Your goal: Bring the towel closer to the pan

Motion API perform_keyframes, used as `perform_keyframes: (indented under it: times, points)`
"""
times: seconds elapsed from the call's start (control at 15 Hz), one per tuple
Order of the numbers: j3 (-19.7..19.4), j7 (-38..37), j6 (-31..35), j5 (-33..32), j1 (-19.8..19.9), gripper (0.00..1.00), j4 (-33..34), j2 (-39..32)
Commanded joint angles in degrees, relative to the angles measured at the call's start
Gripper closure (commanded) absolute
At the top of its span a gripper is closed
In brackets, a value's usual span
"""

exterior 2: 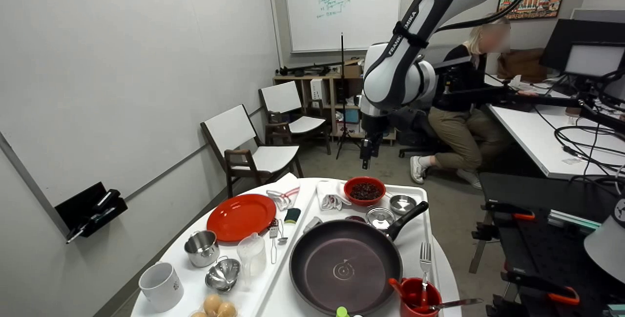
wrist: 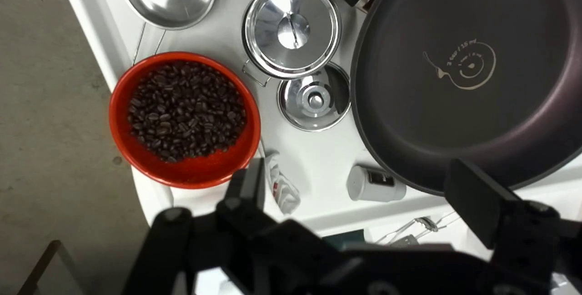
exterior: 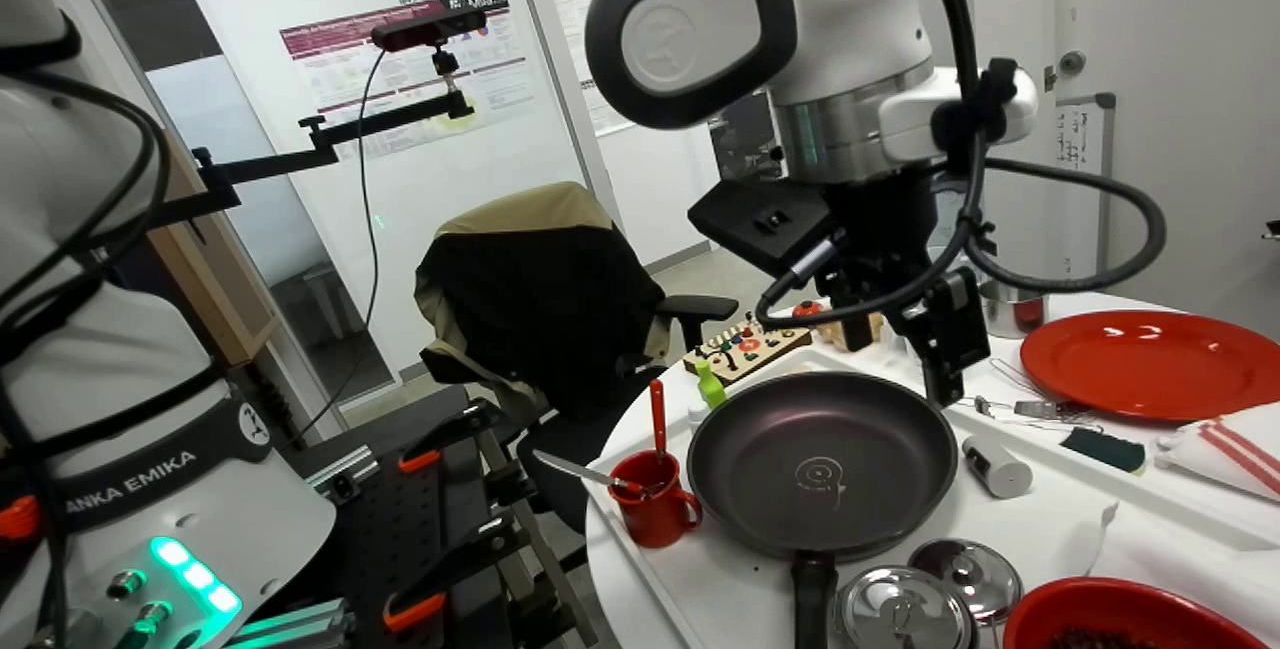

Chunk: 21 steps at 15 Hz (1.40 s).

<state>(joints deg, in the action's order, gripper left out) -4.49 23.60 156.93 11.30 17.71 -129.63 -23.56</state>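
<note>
The dark frying pan (exterior: 822,459) rests on a white tray, also in an exterior view (exterior 2: 344,268) and at the right of the wrist view (wrist: 464,58). A white towel with red marks (exterior 2: 333,196) lies folded on the tray beside the red bowl; in the wrist view (wrist: 285,190) it is partly hidden by the bowl and my left finger. A second white towel with red stripes (exterior 2: 284,192) lies outside the tray by the red plate, also in an exterior view (exterior: 1245,449). My gripper (wrist: 359,186) is open and empty, above the tray, apart from both towels.
A red bowl of coffee beans (wrist: 186,120), a lidded steel pot (wrist: 291,29) and a loose lid (wrist: 314,97) stand near the pan. A grey shaker (wrist: 375,183) lies against the pan. A red mug with cutlery (exterior: 655,504) and a red plate (exterior 2: 241,217) flank it.
</note>
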Motion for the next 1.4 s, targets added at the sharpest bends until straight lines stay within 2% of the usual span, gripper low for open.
perform_keyframes:
  times: [0.0,0.27,0.53,0.93,1.33]
  points:
    - [0.7,0.7,0.8,-1.9,2.5,0.0,5.5,-5.9]
    - [1.2,-0.1,-0.3,-1.7,5.7,0.0,12.1,-10.4]
    - [2.7,-3.5,-4.7,1.1,8.2,0.0,20.5,-15.2]
    - [3.8,-12.4,-12.0,3.8,7.6,0.0,33.2,-23.1]
    - [2.5,-27.4,-21.3,7.9,6.4,0.0,48.5,-33.3]
